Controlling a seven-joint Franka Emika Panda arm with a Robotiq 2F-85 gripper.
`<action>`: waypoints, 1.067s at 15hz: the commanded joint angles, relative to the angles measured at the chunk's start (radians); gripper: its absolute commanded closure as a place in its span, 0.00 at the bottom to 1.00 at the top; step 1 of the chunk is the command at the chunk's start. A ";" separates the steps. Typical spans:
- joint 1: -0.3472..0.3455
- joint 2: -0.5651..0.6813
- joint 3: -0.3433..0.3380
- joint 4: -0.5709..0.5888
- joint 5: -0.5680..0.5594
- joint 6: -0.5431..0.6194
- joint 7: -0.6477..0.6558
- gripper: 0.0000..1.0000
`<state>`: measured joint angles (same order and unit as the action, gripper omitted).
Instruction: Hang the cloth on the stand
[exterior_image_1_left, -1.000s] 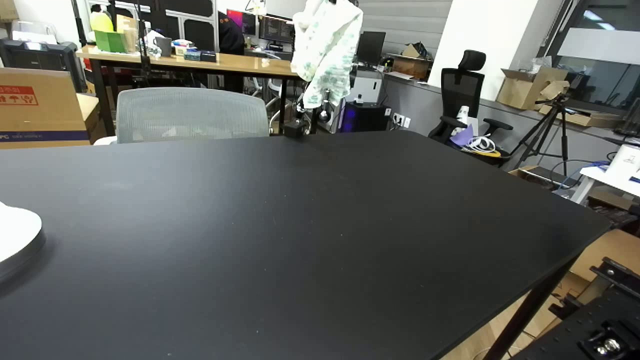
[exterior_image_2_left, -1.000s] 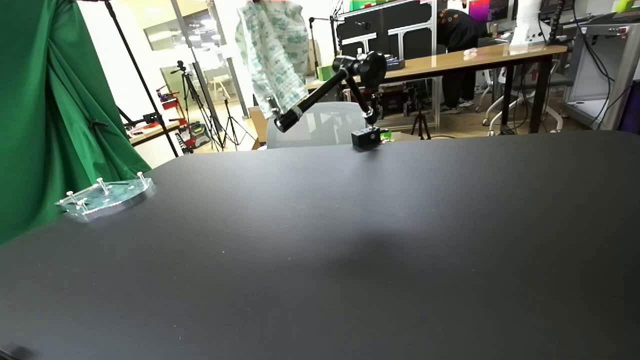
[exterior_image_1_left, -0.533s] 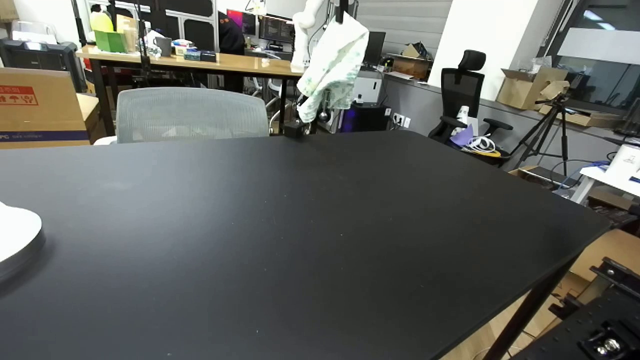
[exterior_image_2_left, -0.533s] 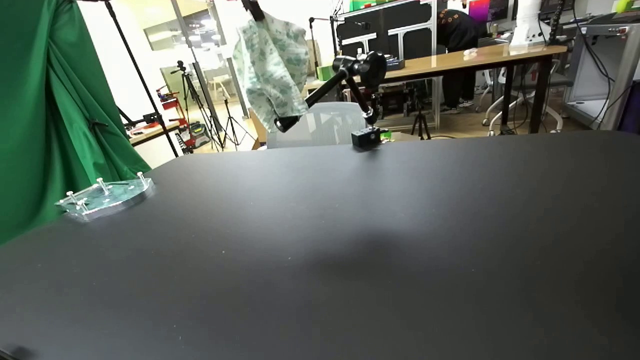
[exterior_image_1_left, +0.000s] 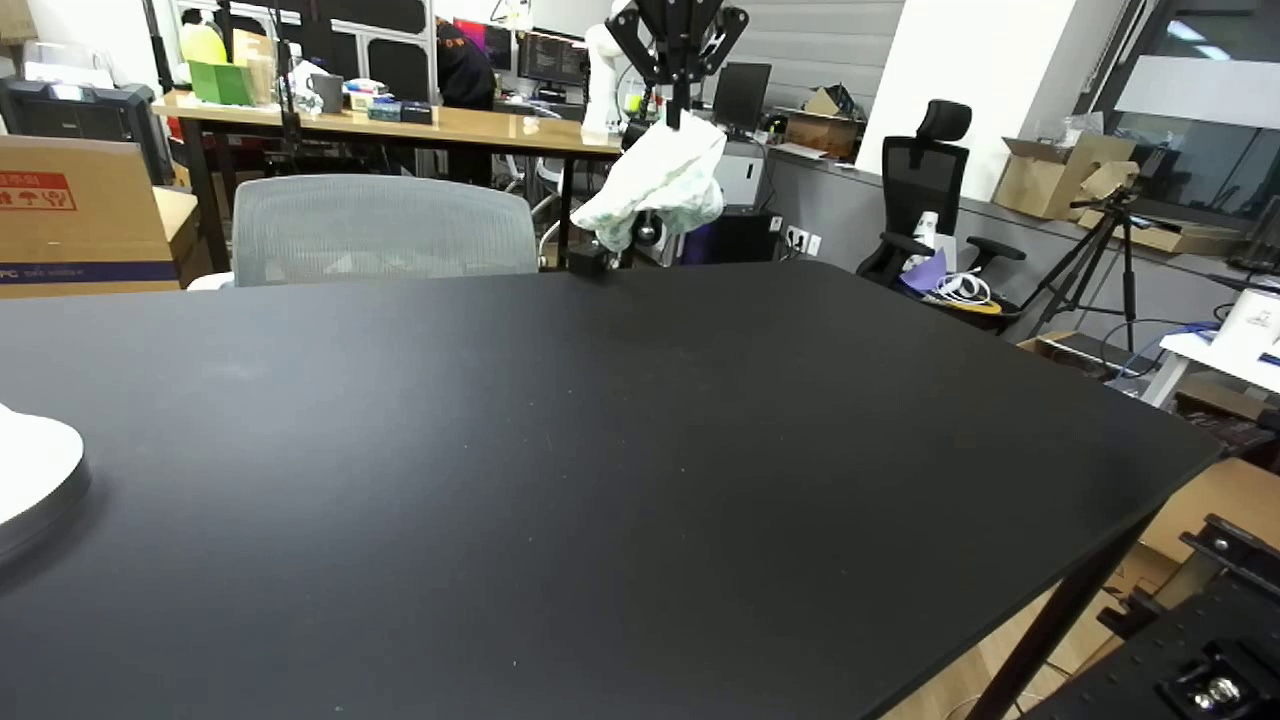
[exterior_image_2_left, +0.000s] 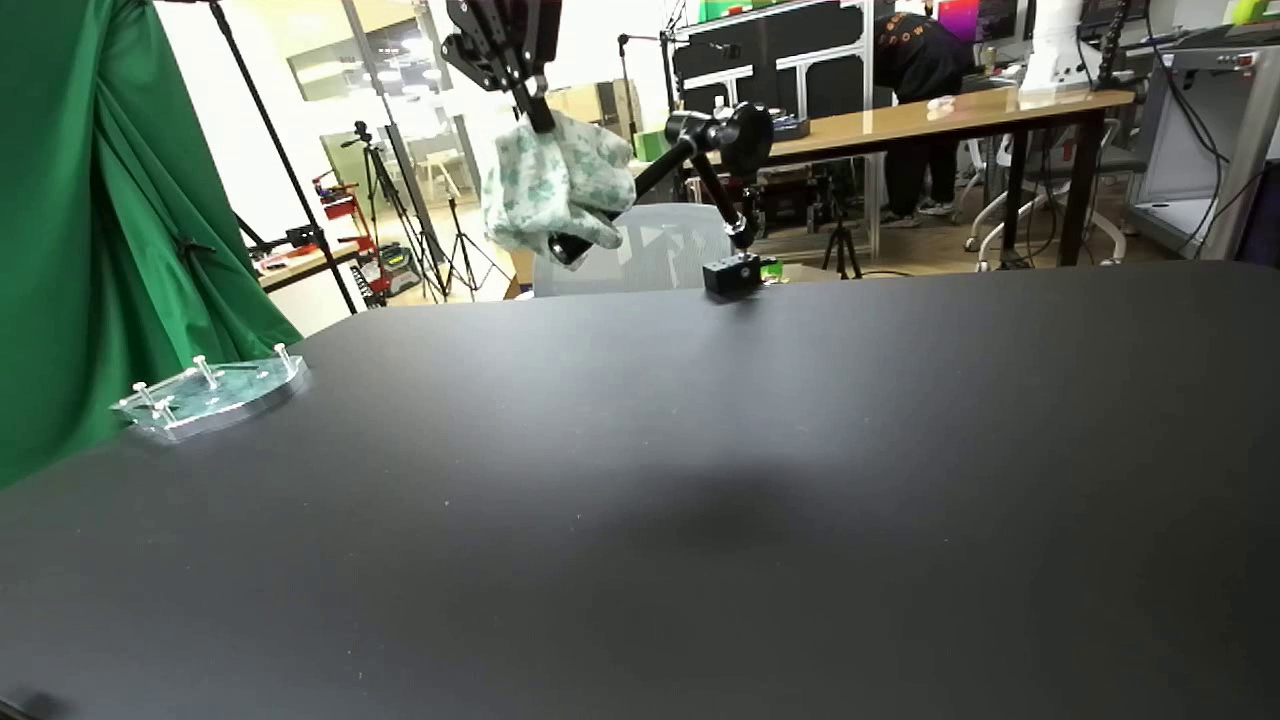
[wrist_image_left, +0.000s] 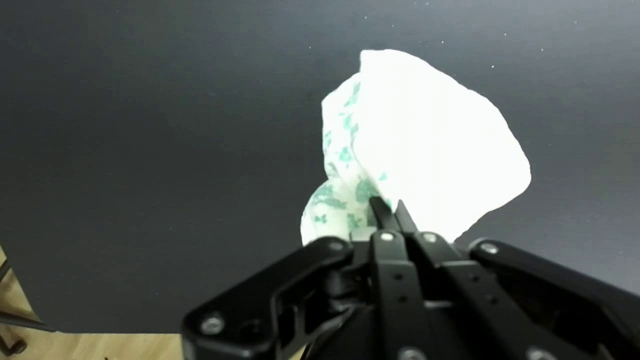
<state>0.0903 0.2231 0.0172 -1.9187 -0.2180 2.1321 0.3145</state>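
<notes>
Apparently at the draping step. Gripper (wrist_image_left: 389, 205) closed down narrow, pointing downward, a gathered peak of the cloth (wrist_image_left: 440, 132) nipped at its tips. In the wrist view the cloth spreads below the fingers: plain white face on one flank, green-patterned folds on the other. In both exterior views it sits bunched at the stand (exterior_image_2_left: 740, 140), a black jointed arm; folds cover part of the sloping rod (exterior_image_2_left: 655, 175), whose low free end pokes out beneath. Contact looks likely; how much fabric lies on each side of the rod, cannot tell.

Block base (exterior_image_2_left: 733, 277) of the stand at the far edge of the dark surface (exterior_image_2_left: 760, 400). Mesh chair (exterior_image_2_left: 660, 262) beyond that edge. Well apart from the work, a clear plate (exterior_image_2_left: 215, 395) with upright bolts.

Judgement: cloth at the stand, release not yet made. Next move calls for settling the folds across the rod so weight hangs on both sides, then parting the jaws and lifting clear without dragging fabric along. Main worry: with the rod sloping toward its free end, a lopsided drape could slide off.
</notes>
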 joint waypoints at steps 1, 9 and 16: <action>0.001 0.014 -0.002 -0.007 0.029 0.042 0.019 1.00; 0.001 0.023 -0.008 -0.018 0.048 0.063 0.011 0.68; 0.005 0.003 -0.005 -0.023 0.061 0.075 0.009 0.19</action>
<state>0.0914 0.2537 0.0140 -1.9284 -0.1732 2.2049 0.3163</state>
